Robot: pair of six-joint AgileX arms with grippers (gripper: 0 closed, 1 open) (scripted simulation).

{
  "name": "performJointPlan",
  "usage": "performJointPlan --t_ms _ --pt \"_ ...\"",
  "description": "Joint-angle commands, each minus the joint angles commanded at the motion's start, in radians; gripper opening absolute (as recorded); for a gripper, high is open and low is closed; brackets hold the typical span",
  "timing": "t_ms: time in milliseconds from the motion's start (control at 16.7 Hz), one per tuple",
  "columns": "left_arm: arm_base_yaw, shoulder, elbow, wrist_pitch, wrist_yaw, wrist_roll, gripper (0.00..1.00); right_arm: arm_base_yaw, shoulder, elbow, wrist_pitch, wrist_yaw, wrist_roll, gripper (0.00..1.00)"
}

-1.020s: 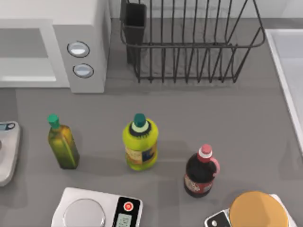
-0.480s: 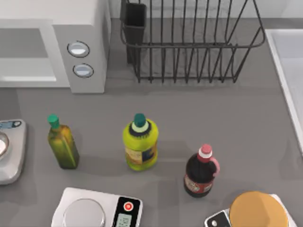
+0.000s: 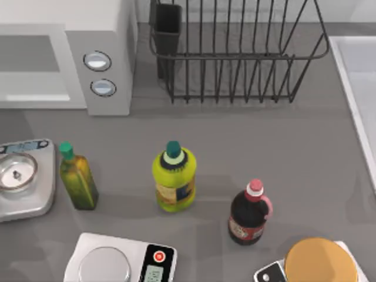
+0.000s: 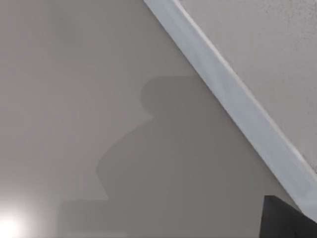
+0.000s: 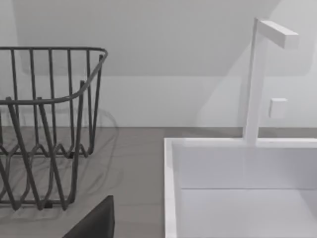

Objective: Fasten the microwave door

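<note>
The large white boxy microwave (image 3: 100, 59) stands at the table's (image 3: 247, 135) far left. Its door (image 3: 35, 67) stands open. Neither gripper's state can be told

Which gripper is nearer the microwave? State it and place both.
Left, most likely. The left gripper faces a grey panel with a white edge, seemingly the microwave door. The right gripper faces the dish rack and sink, right of the microwave.
</note>
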Motion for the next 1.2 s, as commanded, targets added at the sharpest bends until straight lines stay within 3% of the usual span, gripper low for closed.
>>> performJointPlan --t_ms 180,660,1200 --pt "-0.067 -0.059 -0.068 0.015 -0.042 -0.067 0.0 0.0 0.0 0.0 0.0 0.0 0.0 1.0" --pt "-0.102 -0.078 -0.058 0.022 -0.103 -0.096 0.0 0.0 0.0 0.0 0.0 0.0 0.0 1.0" --pt "-0.514 -0.245 -0.16 0.024 -0.381 -0.393 0.0 0.0 0.0 0.0 0.0 0.0 0.0 1.0"
